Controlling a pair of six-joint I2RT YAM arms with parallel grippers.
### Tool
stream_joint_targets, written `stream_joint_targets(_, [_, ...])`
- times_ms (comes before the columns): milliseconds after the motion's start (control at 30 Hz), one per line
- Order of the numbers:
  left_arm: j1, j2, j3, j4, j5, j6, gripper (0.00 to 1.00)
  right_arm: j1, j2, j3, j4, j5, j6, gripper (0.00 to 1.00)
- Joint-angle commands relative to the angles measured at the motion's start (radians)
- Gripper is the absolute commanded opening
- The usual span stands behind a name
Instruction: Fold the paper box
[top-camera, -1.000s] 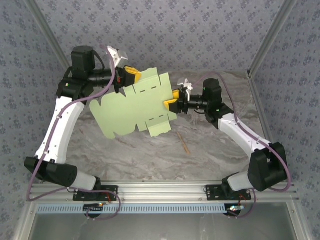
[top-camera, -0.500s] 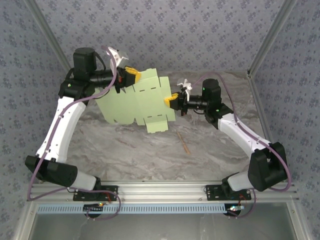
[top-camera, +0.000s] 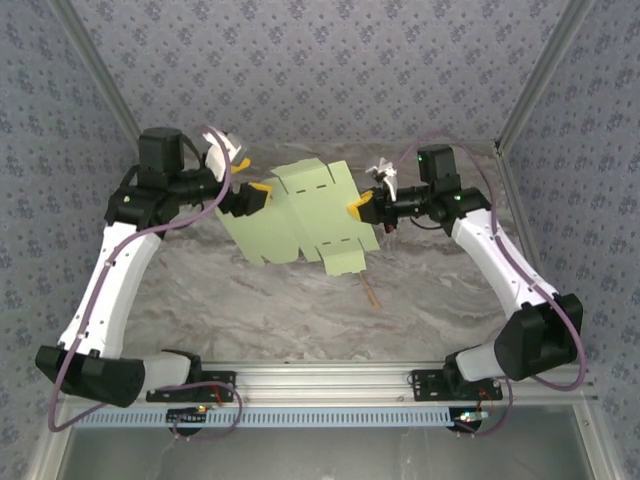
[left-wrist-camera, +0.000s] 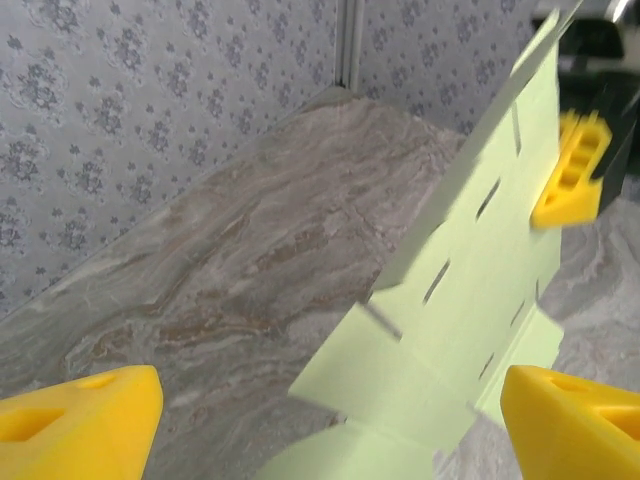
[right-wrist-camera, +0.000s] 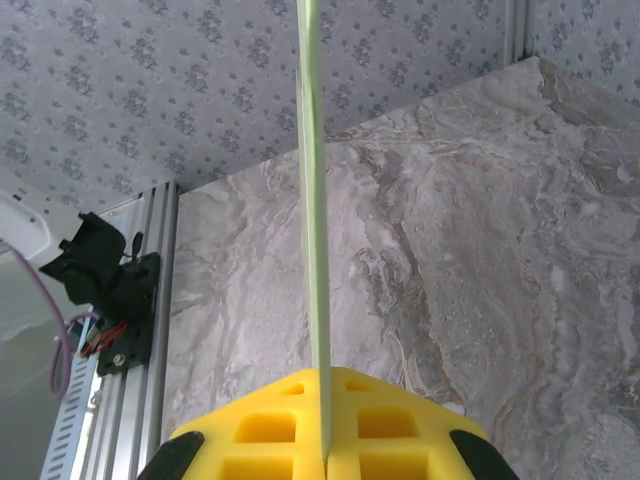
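**A:** What was the left claw (top-camera: 256, 196) doing, left of centre in the top view?

**B:** Its jaws stood wide apart, closed on nothing. In its wrist view the yellow fingers (left-wrist-camera: 80, 425) sat in the two bottom corners, and the box (left-wrist-camera: 470, 300) rose ahead of them, right of centre.

**A:** Was the box folded?

**B:** No, it was a flat pale green sheet with slots and tabs. In the middle of the top view it hung tilted above the desk (top-camera: 250, 310).

**A:** What held it?

**B:** The right claw (top-camera: 357, 207), just right of centre, was clamped on the sheet's right edge. In its wrist view the card ran edge-on straight up from between the closed jaws.

**A:** Anything else?

**B:** A thin stick (top-camera: 368, 286) lay on the desk below the sheet's lower right corner.
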Motion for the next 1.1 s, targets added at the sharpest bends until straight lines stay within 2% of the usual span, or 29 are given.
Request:
stream_joint_targets(0, [-0.002, 0.005, -0.012, -0.089, 0.064, 0.094, 0.92, -0.001, 0.026, 0.083, -0.235, -0.085, -0.136, 0.0])
stream_joint_targets(33, [-0.009, 0.012, -0.008, -0.105, 0.082, 0.114, 0.96, 0.002, 0.031, 0.098, -0.248, -0.09, -0.141, 0.0])
stream_joint_targets(233, [-0.035, 0.078, 0.033, -0.172, 0.099, 0.201, 0.97, 0.019, 0.043, 0.137, -0.325, -0.095, -0.2, 0.0])
stream_joint_targets(367, [-0.045, 0.108, 0.049, -0.206, 0.221, 0.23, 0.91, 0.02, 0.045, 0.145, -0.323, -0.077, -0.199, 0.0])
stream_joint_targets(467, [-0.062, 0.125, 0.042, -0.186, 0.276, 0.22, 0.8, 0.027, 0.046, 0.148, -0.309, -0.058, -0.19, 0.0])
stream_joint_targets(633, [-0.066, 0.166, 0.059, -0.158, 0.353, 0.169, 0.54, 0.047, 0.049, 0.154, -0.276, 0.019, -0.168, 0.0])
stream_joint_targets(733, [-0.066, 0.185, 0.071, -0.158, 0.375, 0.147, 0.39, 0.056, 0.046, 0.154, -0.248, 0.074, -0.143, 0.0])
stream_joint_targets(800, [-0.066, 0.196, 0.074, -0.158, 0.377, 0.131, 0.26, 0.062, 0.042, 0.152, -0.222, 0.097, -0.126, 0.0])
stream_joint_targets(933, [-0.066, 0.196, 0.054, -0.155, 0.372, 0.09, 0.16, 0.091, 0.032, 0.152, -0.169, 0.199, -0.093, 0.0])
stream_joint_targets(1067, [-0.066, 0.17, 0.02, -0.108, 0.369, -0.007, 0.1, 0.136, 0.019, 0.148, -0.127, 0.356, -0.09, 0.0])
